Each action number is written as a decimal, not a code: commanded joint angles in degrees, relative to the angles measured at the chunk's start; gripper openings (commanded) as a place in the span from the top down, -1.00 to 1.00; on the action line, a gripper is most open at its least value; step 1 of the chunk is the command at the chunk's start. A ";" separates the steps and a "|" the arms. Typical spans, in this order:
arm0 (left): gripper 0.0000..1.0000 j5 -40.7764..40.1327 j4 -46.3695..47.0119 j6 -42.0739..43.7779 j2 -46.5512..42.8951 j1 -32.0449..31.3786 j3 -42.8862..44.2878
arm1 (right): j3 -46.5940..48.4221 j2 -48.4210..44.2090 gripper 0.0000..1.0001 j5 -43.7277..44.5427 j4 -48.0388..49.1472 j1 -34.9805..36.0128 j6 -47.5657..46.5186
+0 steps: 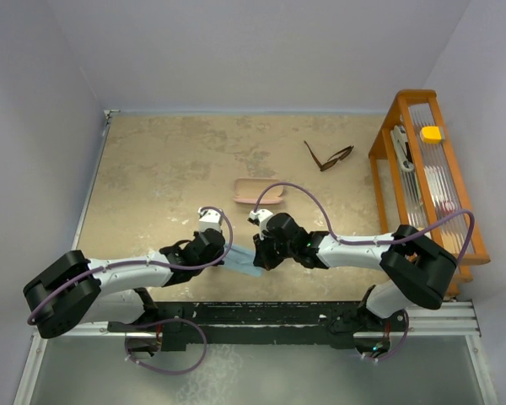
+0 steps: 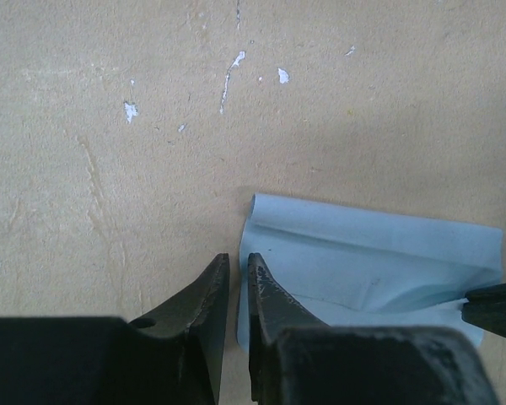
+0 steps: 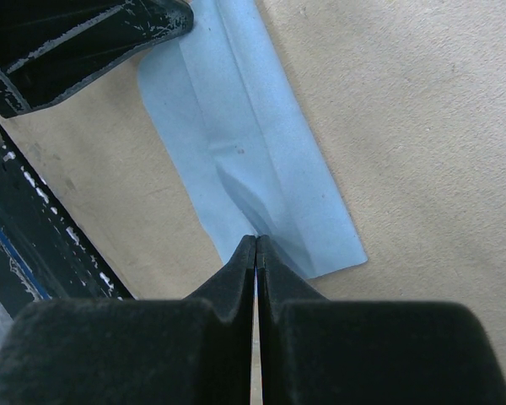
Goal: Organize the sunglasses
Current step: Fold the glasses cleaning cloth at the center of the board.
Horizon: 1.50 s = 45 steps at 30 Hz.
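The sunglasses, thin dark brown frame with the temple arms spread, lie at the far right of the table, away from both grippers. A light blue cloth, folded into a strip, lies near the front edge between the grippers. My right gripper is shut on one end of the cloth, which puckers at the pinch. My left gripper is at the other end of the cloth, jaws a narrow gap apart, with the cloth's edge showing in the gap. That end lies flat.
A pink oblong case lies mid-table, just beyond the grippers. An orange wooden rack holding a yellow item stands along the right edge. The arms' black base rail runs just in front of the cloth.
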 commanded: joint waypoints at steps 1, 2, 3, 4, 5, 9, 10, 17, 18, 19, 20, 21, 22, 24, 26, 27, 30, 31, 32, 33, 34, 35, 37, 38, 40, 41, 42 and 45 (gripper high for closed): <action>0.80 0.41 0.66 -0.09 0.74 -0.18 1.49 | -0.08 0.01 1.00 1.07 1.76 0.32 0.34; 0.82 0.45 0.72 -0.09 0.81 -0.20 1.55 | -0.07 0.07 1.00 1.08 1.81 0.32 0.30; 0.83 0.49 0.81 -0.09 0.91 -0.21 1.48 | -0.05 0.09 1.00 1.08 1.77 0.32 0.34; 0.86 0.52 0.83 -0.05 1.02 -0.21 1.54 | -0.12 0.09 1.00 1.13 1.76 0.32 0.34; 0.90 0.64 0.85 -0.08 1.18 -0.21 1.55 | -0.10 0.09 1.00 1.16 1.76 0.32 0.35; 0.99 1.27 1.34 -0.01 1.37 -0.29 1.52 | -0.04 0.26 1.00 1.39 1.88 0.32 0.34; 1.00 1.15 1.24 -0.06 1.40 -0.29 1.56 | -0.14 0.35 1.00 1.42 1.89 0.32 0.34; 1.00 -0.46 -0.05 -0.08 0.04 -0.51 1.99 | -0.06 0.61 1.00 1.32 2.13 0.32 0.47; 1.00 -0.81 -0.35 -0.08 -0.29 -0.60 2.18 | -0.09 0.66 1.00 1.34 2.18 0.32 0.46; 1.00 -1.03 -0.65 -0.08 -0.61 -0.64 2.28 | -0.09 0.70 1.00 1.31 2.24 0.32 0.43; 1.00 -1.30 -0.97 -0.09 -0.89 -0.72 2.50 | 0.01 0.71 1.00 1.26 2.21 0.32 0.43; 1.00 -1.55 -1.41 -0.09 -1.29 -0.78 2.64 | -0.03 0.73 1.00 1.26 2.17 0.32 0.35; 1.00 -1.79 -1.67 0.02 -1.72 -0.81 2.77 | 0.06 0.73 1.00 1.25 2.13 0.32 0.34; 1.00 -2.20 -2.45 0.00 -2.50 -0.90 3.16 | 0.13 0.72 1.00 1.17 2.04 0.32 0.27; 1.00 -2.37 -3.08 0.02 -3.24 -0.96 3.50 | 0.36 0.71 1.00 1.17 1.93 0.32 0.19; 1.00 -2.43 -3.38 0.01 -3.64 -0.98 3.56 | 0.36 0.71 1.00 1.17 1.87 0.32 0.17; 1.00 -2.44 -3.73 -0.14 -4.13 -1.07 3.77 | 0.47 0.79 1.00 1.08 1.90 0.32 0.09; 1.00 -2.44 -3.87 -0.11 -4.21 -1.14 3.87 | 0.49 0.79 1.00 1.12 1.86 0.32 0.10; 1.00 -2.39 -3.73 -0.08 -4.18 -1.17 3.84 | 0.49 0.80 1.00 1.04 1.85 0.32 0.14; 1.00 -2.40 -3.76 -0.07 -4.17 -1.15 3.91 | 0.53 0.87 1.00 1.00 1.81 0.32 0.08; 1.00 -2.48 -3.70 -0.16 -4.12 -1.24 3.86 | 0.64 0.88 1.00 1.07 1.81 0.32 0.07; 1.00 -2.38 -3.55 -0.18 -4.05 -1.26 3.90 | 0.63 0.88 1.00 1.08 1.70 0.30 0.08; 1.00 -2.40 -3.28 -0.23 -3.47 -1.24 3.75 | 0.61 0.80 1.00 0.99 1.68 0.32 0.08; 1.00 -2.40 -3.03 -0.17 -2.89 -1.18 3.66 | 0.69 0.72 1.00 1.00 1.60 0.32 0.08; 0.84 -2.66 -2.51 -0.26 -1.77 -1.22 3.60 | 0.69 0.66 1.00 1.08 1.45 0.30 -0.01; 0.78 -2.43 -2.05 -0.15 -1.28 -1.24 3.45 | 0.72 0.62 1.00 1.09 1.37 0.32 -0.01; 0.72 -2.19 -1.42 -0.22 -1.02 -1.20 3.28 | 0.68 0.55 1.00 1.08 1.35 0.32 -0.01; 0.62 -1.99 -0.10 -0.26 -0.69 -1.19 2.92 | 0.61 0.53 1.00 1.08 1.33 0.32 -0.02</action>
